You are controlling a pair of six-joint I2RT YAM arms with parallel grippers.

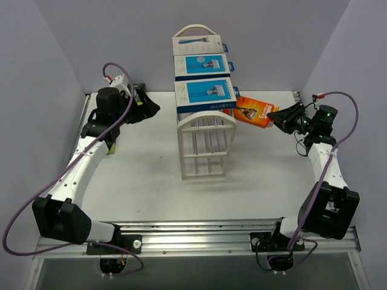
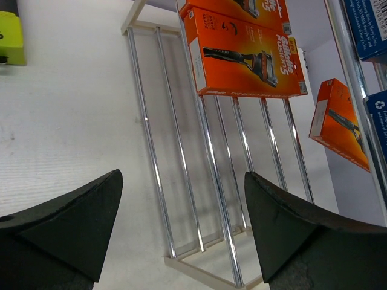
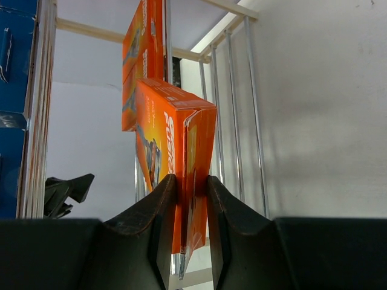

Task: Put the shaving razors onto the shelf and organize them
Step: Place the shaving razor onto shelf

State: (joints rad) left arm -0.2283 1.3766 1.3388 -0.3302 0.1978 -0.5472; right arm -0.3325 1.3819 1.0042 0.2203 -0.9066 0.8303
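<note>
The cream-white shelf [image 1: 205, 128] stands mid-table, with three blue-and-white razor boxes [image 1: 204, 92] lined up on its top tier. My right gripper [image 1: 276, 117] is shut on the edge of an orange razor box [image 1: 254, 112] and holds it in the air at the shelf's right side. In the right wrist view the fingers [image 3: 162, 208] pinch that orange box [image 3: 175, 136] in front of the chrome bars [image 3: 233, 109]. My left gripper [image 1: 152, 107] hovers open and holding nothing left of the shelf. Its wrist view shows orange boxes [image 2: 242, 54] resting on a tier.
A lime-green object [image 2: 11, 37] lies on the table at the far left of the left wrist view. Grey walls close in the table on three sides. The table's metal rail [image 1: 199, 232] runs along the near edge between the arm bases.
</note>
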